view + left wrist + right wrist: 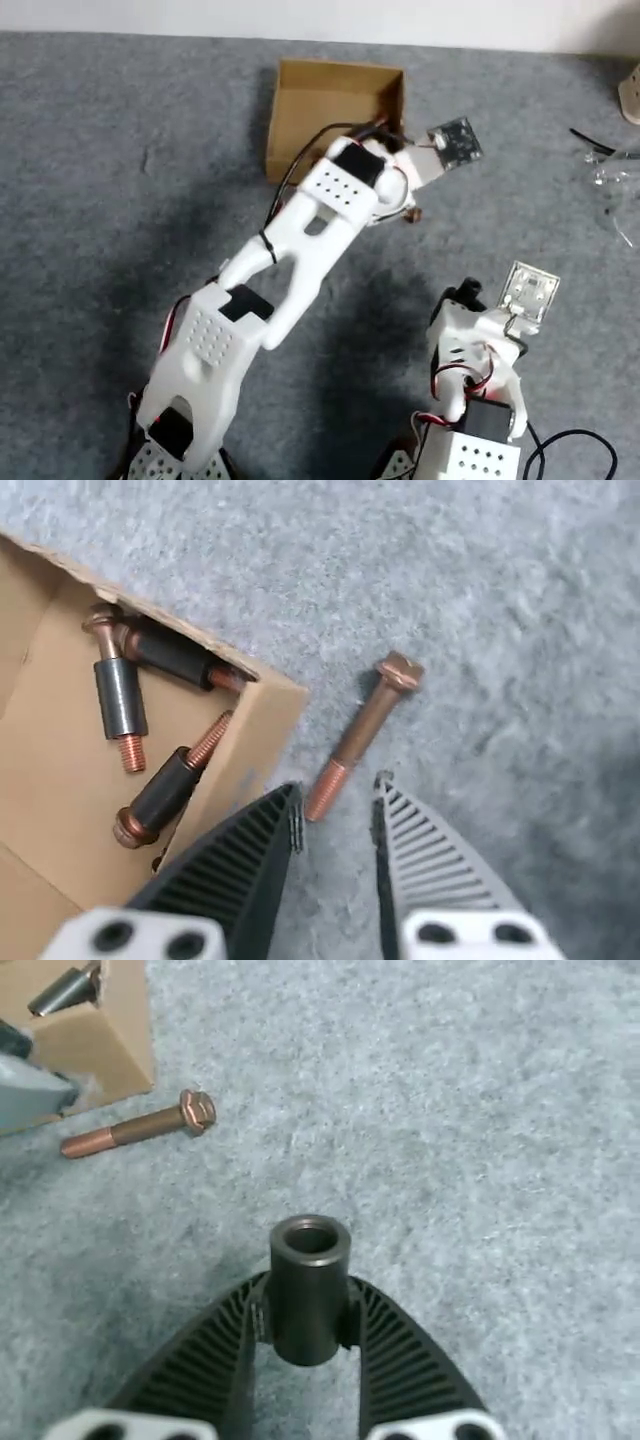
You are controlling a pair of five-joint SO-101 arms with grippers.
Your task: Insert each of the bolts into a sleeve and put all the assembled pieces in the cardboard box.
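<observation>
Three assembled pieces [120, 695] are lying in the cardboard box [262, 715], and one loose bolt [365, 730] is sitting on the carpet [500, 630] just beside its corner. The left pincer [337, 788] is hanging spread right by the threaded end. The right pincer [305, 1295] is pinching a sleeve [308, 1260].

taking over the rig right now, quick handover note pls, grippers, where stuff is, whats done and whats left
Left gripper: open, hovers over the loose bolt lying on the carpet beside the cardboard box.
Right gripper: shut on a sleeve, held upright, bore empty.
Done: three assembled pieces lie in the box.
Left: grasp the bolt, insert it into the sleeve, put that piece in the box.
</observation>
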